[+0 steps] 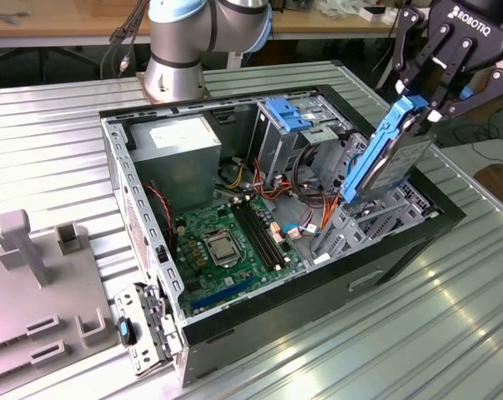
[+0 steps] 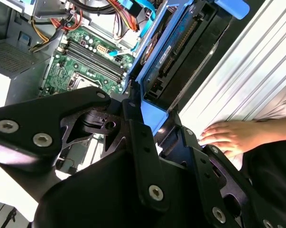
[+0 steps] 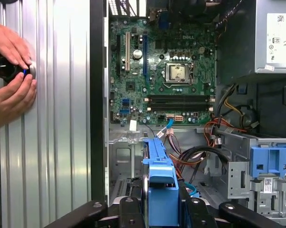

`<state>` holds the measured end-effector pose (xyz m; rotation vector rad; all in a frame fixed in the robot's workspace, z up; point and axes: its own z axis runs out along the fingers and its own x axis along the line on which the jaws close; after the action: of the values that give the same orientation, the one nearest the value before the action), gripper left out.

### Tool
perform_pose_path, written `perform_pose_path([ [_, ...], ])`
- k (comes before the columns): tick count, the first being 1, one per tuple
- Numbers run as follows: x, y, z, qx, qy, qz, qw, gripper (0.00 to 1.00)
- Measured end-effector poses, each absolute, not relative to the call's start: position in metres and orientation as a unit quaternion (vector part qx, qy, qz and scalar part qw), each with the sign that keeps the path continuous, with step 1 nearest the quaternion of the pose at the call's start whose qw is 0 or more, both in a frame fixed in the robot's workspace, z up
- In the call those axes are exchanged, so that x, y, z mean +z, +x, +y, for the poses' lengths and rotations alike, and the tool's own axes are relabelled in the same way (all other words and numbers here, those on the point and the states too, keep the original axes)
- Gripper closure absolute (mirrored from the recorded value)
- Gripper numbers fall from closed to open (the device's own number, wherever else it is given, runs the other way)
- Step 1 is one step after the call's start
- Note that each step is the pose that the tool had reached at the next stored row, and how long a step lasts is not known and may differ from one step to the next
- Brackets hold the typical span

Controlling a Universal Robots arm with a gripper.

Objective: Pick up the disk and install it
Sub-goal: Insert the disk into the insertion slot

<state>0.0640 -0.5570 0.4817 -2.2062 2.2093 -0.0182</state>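
disk (image 1: pixel 393 162) tilted on end over open computer case (image 1: pixel 301 300), upper edge gripped by hand (image 1: pixel 425 110) closed around it

Glossy bright blue plastic frames the disk (image 1: pixel 389 158), its grey body dull metal. The gripper (image 1: pixel 424 110) is matt black. The ribbed table (image 1: pixel 359 342) gleams as brushed metal; the computer case (image 1: pixel 138 208) shows bare perforated steel around a glossy green motherboard (image 1: pixel 226 237).

The robot arm (image 1: pixel 213 33) is made of silver-grey round metal segments with pale blue joint caps (image 1: pixel 180 10). Its black end effector (image 1: pixel 428 108) has angular flat links, silver screws (image 2: pixel 42 139) and white lettering.
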Motion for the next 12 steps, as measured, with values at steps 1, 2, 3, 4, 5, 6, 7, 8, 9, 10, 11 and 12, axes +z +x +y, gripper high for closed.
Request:
perform_pose_path([
  [1,0.4814,0.0652,-0.5580,-0.006,-0.706,0.708,0.010,0.63],
  [2,0.4811,0.0659,-0.5591,-0.006,-0.706,0.708,0.010,0.63],
  [3,0.4808,0.0662,-0.5604,-0.006,-0.706,0.709,0.010,0.63],
  [4,0.4808,0.0663,-0.5613,-0.006,-0.705,0.709,0.010,0.63],
  [5,0.4807,0.0664,-0.5622,-0.006,-0.704,0.710,0.009,0.63],
  [6,0.4806,0.0666,-0.5625,-0.006,-0.704,0.710,0.009,0.63],
  [7,0.4804,0.0668,-0.5625,-0.006,-0.703,0.711,0.009,0.63],
  [8,0.4800,0.0670,-0.5625,-0.006,-0.703,0.711,0.009,0.63],
  [9,0.4789,0.0672,-0.5626,-0.006,-0.703,0.711,0.009,0.63],
  [10,0.4772,0.0675,-0.5626,-0.006,-0.703,0.711,0.009,0.63],
  [11,0.4754,0.0689,-0.5626,-0.006,-0.703,0.711,0.009,0.63],
  [12,0.4748,0.0699,-0.5626,-0.006,-0.703,0.711,0.009,0.63],
])
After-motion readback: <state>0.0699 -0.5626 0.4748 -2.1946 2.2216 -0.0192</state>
